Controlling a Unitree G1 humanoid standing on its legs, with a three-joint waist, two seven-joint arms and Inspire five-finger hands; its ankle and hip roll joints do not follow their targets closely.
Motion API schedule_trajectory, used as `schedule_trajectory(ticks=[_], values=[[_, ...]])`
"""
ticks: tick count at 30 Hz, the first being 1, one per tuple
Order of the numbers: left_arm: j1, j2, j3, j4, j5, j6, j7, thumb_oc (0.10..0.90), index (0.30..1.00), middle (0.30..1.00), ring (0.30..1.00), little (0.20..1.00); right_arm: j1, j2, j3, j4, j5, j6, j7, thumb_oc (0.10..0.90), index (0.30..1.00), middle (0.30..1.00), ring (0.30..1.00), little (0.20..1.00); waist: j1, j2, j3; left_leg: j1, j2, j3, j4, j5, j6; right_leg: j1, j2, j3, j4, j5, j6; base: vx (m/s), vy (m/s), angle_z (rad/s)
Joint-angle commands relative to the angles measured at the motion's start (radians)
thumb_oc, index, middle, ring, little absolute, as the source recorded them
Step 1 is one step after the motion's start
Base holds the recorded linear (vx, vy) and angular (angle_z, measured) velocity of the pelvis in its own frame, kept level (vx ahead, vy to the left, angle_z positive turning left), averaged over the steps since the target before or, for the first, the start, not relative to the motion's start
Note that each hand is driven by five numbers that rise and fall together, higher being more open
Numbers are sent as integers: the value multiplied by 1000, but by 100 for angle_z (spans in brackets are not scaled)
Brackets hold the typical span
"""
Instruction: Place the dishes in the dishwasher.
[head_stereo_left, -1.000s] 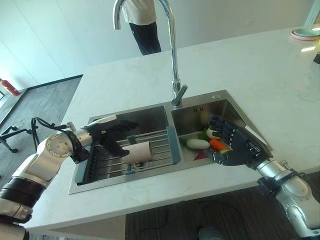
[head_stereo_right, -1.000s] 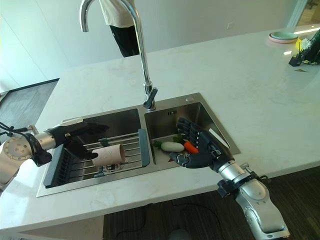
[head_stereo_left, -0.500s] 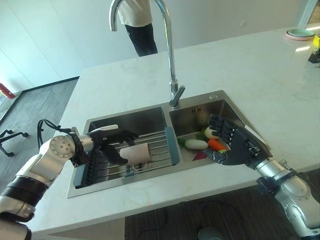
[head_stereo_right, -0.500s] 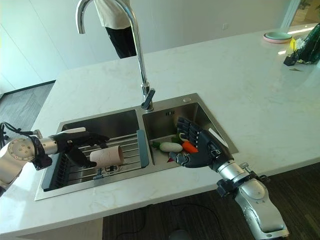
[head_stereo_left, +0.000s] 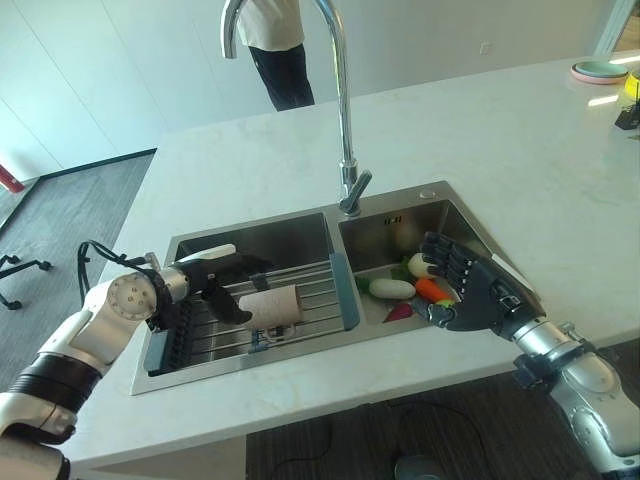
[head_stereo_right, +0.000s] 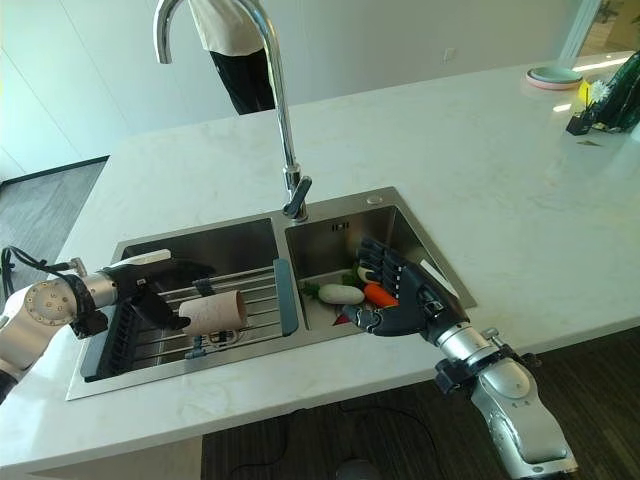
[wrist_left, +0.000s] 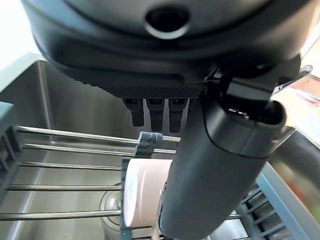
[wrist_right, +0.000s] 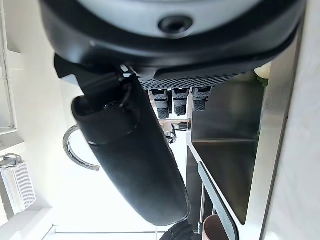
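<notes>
**Left hand at the pink cup on the sink rack; right hand open over the vegetables**

Left eye view: a double steel sink is set into a white marble surface. A wire rack with grey end pieces spans the left basin, and a pale pink cup lies on its side on the rack's bars, its open mouth towards the robot's right. The left hand reaches over the rack just beside the cup; its fingers extend above the cup and its thumb drops in front of the cup's base, and I cannot tell if they touch it. In the right basin lie a white vegetable, an orange carrot and something green. The right hand hangs over that basin's near right corner, fingers relaxed and spread, holding nothing. A tall curved tap rises behind the sink, and a person stands at the far edge.

Right eye view: the same layout; a stack of plates sits on the far right of the surface.

Left wrist view: the fingers point out straight over the rack, the thumb crosses in front of the cup, which lies between them.

Right wrist view: the fingers are straight, with the thumb apart from them; the tap shows beyond.
</notes>
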Motion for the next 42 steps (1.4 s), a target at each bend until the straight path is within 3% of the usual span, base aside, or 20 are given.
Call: schedule_trajectory(ticks=[1, 23, 42], values=[[-125, 7, 61, -13, 33, -40, 73, 800, 900, 900, 900, 900, -133, 3, -23, -82, 15, -113, 4, 800, 900, 900, 900, 900, -12, 6, -42, 17, 21, 19, 115, -156, -3, 46, -28, -53, 14, -54, 81, 0, 0, 0], [-109, -43, 36, 32, 36, 26, -31, 800, 900, 900, 900, 900, -134, 11, -8, -78, -4, -102, 7, 800, 900, 900, 900, 900, -22, 6, -40, 22, 28, 32, 115, -156, -3, 45, -23, -44, 14, -53, 80, 0, 1, -2], [-100, -81, 21, 93, 96, 41, -23, 800, 900, 900, 900, 900, -131, 13, -9, -71, -16, -106, 25, 800, 900, 900, 900, 900, -30, -2, -37, 26, 25, 35, 115, -157, 2, 46, -18, -35, 14, -53, 79, 0, 0, 0]])
